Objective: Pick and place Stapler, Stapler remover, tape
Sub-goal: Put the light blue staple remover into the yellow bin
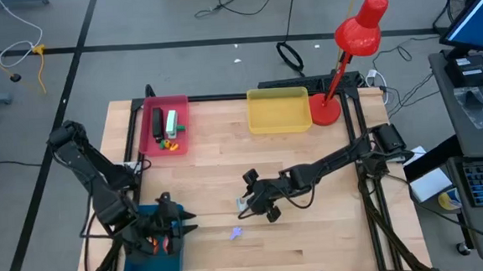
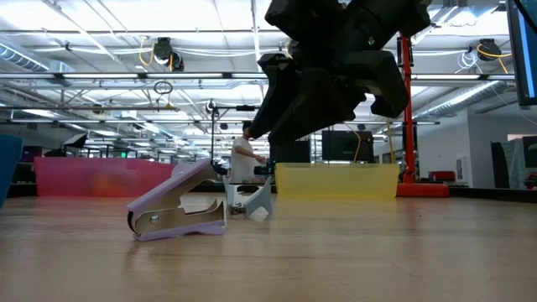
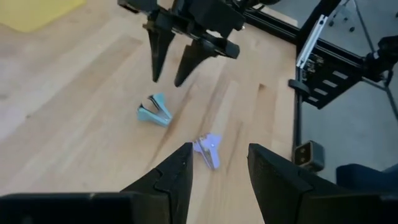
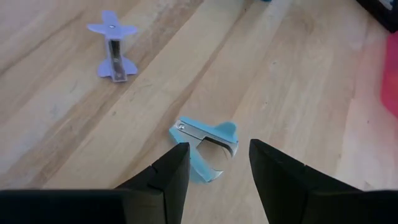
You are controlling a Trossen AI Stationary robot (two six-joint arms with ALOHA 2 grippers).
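A light blue staple remover (image 4: 205,146) lies on the wooden table near its middle (image 1: 242,204). A purple staple remover (image 4: 113,50) lies nearer the table's near edge (image 1: 236,232). My right gripper (image 4: 217,144) is open and hangs over the light blue one, a finger on either side, above it without touching (image 2: 327,75). My left gripper (image 3: 219,147) is open and waits over the blue tray (image 1: 154,250) at the near left corner. The pink tray (image 1: 164,126) holds a dark stapler (image 1: 157,124), a white piece and small coloured bits; I cannot make out the tape rolls.
A yellow tray (image 1: 279,110) stands at the far edge, and a red desk lamp (image 1: 350,53) stands right of it. Black frame rails run along the table's left and right sides. Bare wood lies between the trays and the removers.
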